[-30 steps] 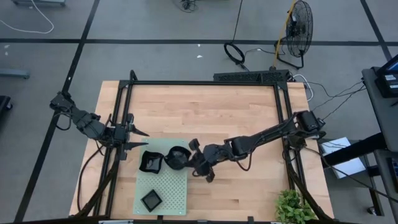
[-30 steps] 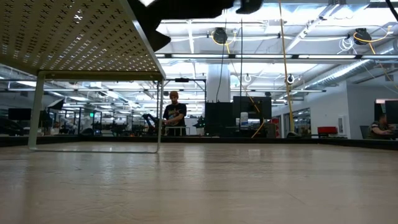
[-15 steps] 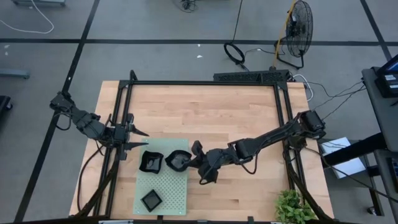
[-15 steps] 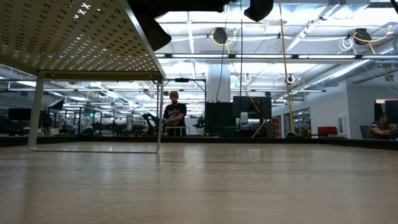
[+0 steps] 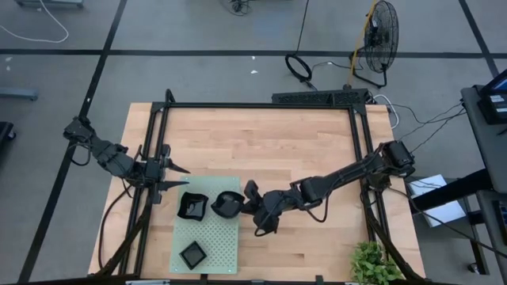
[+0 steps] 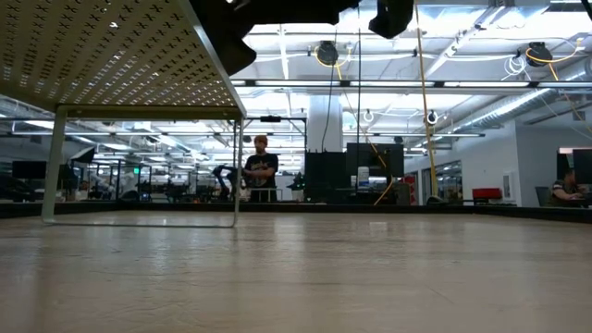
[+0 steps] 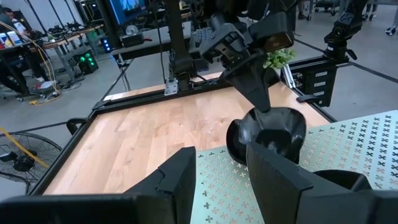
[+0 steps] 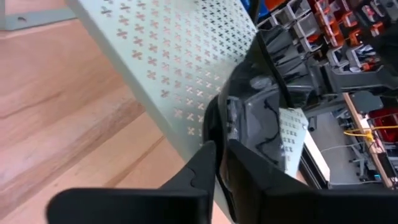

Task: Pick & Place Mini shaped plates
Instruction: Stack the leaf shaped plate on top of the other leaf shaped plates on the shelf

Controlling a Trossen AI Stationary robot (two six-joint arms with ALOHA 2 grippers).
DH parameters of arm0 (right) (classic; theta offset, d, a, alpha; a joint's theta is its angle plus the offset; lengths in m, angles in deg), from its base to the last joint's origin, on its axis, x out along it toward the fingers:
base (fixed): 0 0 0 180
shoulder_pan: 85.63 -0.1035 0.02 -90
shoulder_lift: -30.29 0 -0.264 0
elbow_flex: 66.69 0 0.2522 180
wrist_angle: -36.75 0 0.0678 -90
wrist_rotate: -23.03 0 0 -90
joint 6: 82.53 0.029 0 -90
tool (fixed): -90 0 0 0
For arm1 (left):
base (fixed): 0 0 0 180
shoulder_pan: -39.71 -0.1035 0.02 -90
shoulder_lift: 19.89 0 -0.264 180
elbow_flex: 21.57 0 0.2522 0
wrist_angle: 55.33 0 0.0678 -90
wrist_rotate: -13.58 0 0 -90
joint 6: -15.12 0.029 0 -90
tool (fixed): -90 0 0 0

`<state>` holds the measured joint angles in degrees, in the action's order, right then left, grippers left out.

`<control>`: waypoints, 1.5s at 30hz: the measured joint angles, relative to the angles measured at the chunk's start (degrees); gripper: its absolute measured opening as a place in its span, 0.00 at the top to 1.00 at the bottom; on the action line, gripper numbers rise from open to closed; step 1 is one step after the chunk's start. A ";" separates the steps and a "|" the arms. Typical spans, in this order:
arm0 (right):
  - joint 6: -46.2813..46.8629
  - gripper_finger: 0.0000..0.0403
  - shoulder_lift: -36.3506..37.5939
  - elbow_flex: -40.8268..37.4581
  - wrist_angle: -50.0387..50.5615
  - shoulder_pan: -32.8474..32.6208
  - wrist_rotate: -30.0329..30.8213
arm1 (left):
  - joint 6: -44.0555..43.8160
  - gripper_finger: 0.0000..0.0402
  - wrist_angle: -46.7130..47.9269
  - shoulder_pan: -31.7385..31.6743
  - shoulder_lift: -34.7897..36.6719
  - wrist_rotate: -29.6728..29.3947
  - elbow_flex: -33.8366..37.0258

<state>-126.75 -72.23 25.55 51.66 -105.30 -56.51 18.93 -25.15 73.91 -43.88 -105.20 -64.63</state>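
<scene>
Placing step: right end effector pinches the rim of a glossy black round mini plate, fingers near-closed, at the pale green perforated mat's edge. Next: open fully, retreat. Left end effector waits open, empty.

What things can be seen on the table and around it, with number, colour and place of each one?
mini shaped plates: three, glossy black, on the perforated mat: one at its far left part, one at its far right corner by the right gripper, one near its front edge
perforated mat: one, pale green, raised on legs, front left part of the table
table: one, light wood, with a black frame around it
plant: one, green, front right corner of the table
fan: one, black, on the floor behind the table
people: at least two, far off in the room, one standing in dark clothes, one at the right edge of the low view
left gripper: black, open, waiting at the table's left edge, holding nothing
right gripper: black, pinching the rim of the far right plate
</scene>
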 joint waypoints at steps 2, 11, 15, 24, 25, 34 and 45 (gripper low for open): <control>0.16 0.90 0.00 0.00 0.04 -0.28 0.15 | 0.00 0.63 0.00 -0.01 0.00 0.00 0.00; 1.89 0.77 0.00 0.00 -1.53 -0.81 6.88 | 0.00 0.63 0.00 0.01 0.00 0.00 0.00; 3.99 0.75 0.00 0.00 -5.43 -1.98 9.26 | 0.00 0.63 0.00 0.01 0.00 0.00 0.00; 18.68 0.76 0.49 0.01 -4.02 -2.20 28.43 | 0.00 0.63 0.01 0.00 0.00 -0.01 0.00; 19.94 0.76 0.52 0.04 -2.35 -2.16 30.16 | 0.00 0.63 0.00 0.00 0.00 0.00 0.00; 35.33 0.80 0.48 -0.26 8.88 -1.65 24.13 | 0.00 0.63 0.00 0.01 0.00 0.00 0.00; 34.51 0.83 0.48 -3.83 -1.57 0.28 10.16 | 0.00 0.63 0.02 0.00 0.00 0.00 0.00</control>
<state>-92.24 -71.75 21.72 50.09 -105.02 -46.35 18.93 -25.13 73.91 -43.88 -105.20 -64.63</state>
